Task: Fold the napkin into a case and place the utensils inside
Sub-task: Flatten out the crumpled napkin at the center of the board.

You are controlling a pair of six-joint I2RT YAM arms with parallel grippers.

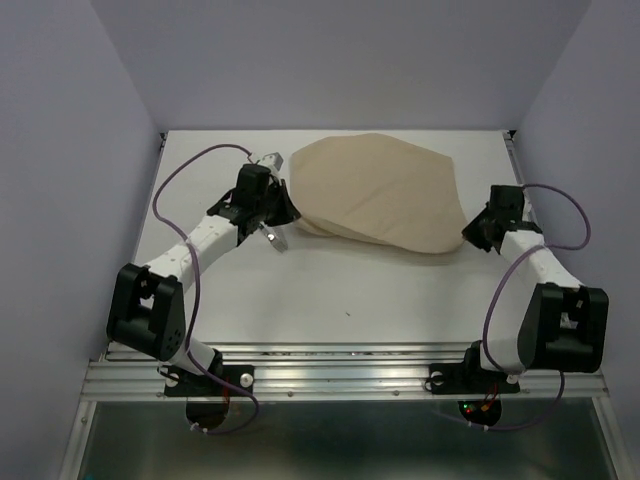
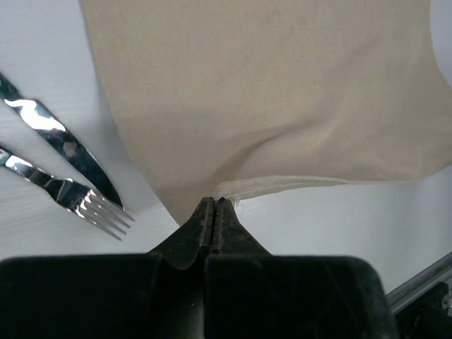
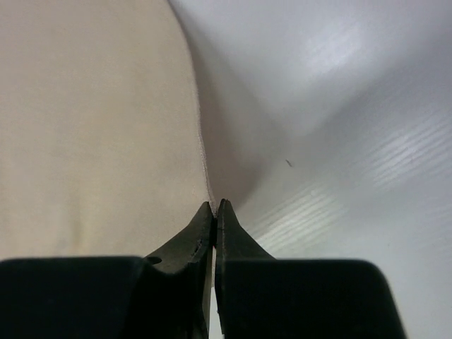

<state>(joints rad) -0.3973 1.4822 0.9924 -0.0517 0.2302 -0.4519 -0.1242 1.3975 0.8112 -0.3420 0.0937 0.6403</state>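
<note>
- The plain beige-tan cloth napkin [image 1: 375, 195] is lying on the far middle of the white desk [image 1: 350, 290]. It is spread out loosely, soft and puffed, with a rounded outline.
- In the left wrist view the napkin [image 2: 268, 92] is showing a shallow crease and a paler hem curling at its near corner.
- The far edge of the napkin is sitting close to the back wall. The near half of the desk is lying bare between cloth and arm bases. Pale walls are closing in on both sides.
- A silver metal fork [image 2: 78, 198] and a silver knife blade [image 2: 63, 145] are lying side by side on the desk just left of the napkin, apart from it.
- The left gripper [image 2: 215, 205] is pressing its jaws together on the napkin's near-left corner, at the hem.
- The right gripper [image 3: 215, 206] is also closing tight, its tips pinching the napkin [image 3: 92, 127] at its right edge, which is rising slightly off the desk there.
</note>
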